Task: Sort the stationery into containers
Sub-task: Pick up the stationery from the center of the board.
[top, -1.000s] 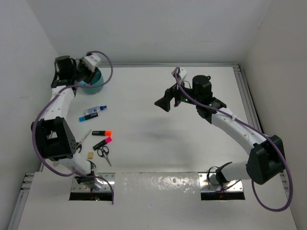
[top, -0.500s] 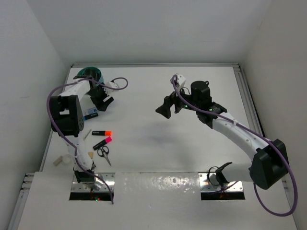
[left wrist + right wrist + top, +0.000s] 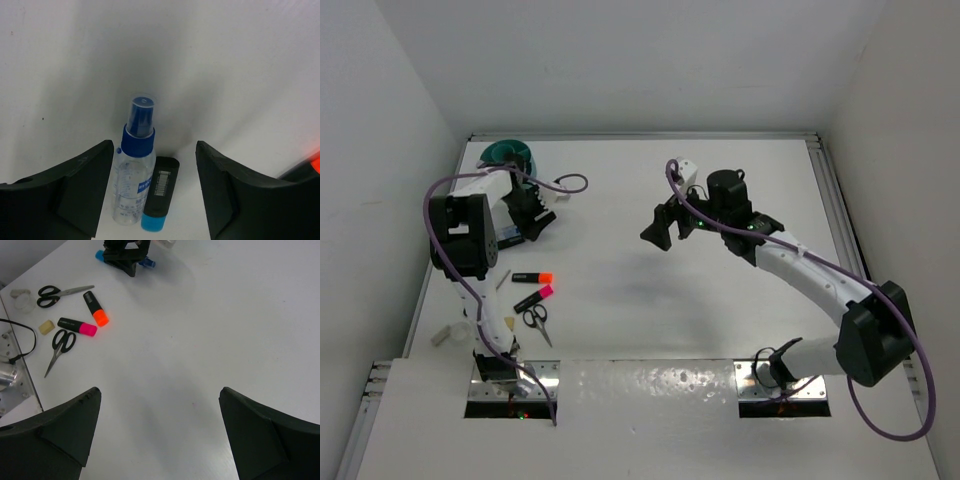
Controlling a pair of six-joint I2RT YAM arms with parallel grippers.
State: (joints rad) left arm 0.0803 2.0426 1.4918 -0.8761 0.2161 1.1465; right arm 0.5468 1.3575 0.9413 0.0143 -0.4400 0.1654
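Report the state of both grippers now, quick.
Left gripper: open, holding nothing; a spray bottle and a black-and-blue marker lie between its fingers.
Right gripper: open, holding nothing.

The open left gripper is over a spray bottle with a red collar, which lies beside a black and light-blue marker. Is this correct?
No: the spray bottle has a blue collar, not a red one; the left wrist view shows it. The rest is right.
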